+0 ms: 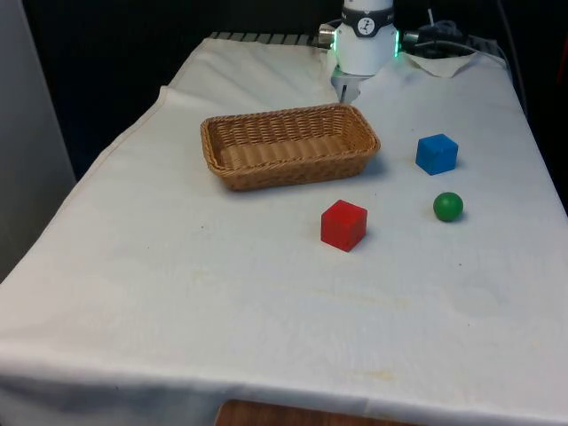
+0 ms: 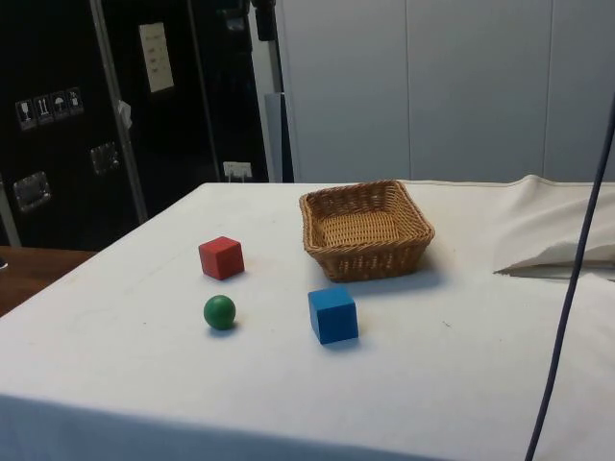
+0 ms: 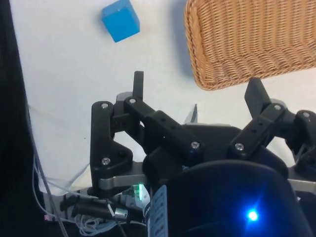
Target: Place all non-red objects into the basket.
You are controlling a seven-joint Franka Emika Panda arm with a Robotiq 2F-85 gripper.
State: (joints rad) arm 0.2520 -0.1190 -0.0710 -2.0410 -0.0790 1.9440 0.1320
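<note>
Nothing is collected yet: the black two-finger tool [image 3: 197, 86], spread and empty, must reach the blue wooden cube [image 1: 437, 153] beside the woven wicker basket [image 1: 288, 145].

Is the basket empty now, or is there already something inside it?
Empty. The basket shows bare wicker inside, while the blue cube and green ball sit on the cloth outside it.

Even, soft overhead light falls on the white cloth [image 1: 266, 302], bright without glare. The basket [image 1: 288, 145], red cube [image 1: 343, 224], blue cube [image 1: 437, 153] and green ball [image 1: 448, 207] cast only short, faint shadows. The black curtains beyond the table's far edge stay dark.
</note>
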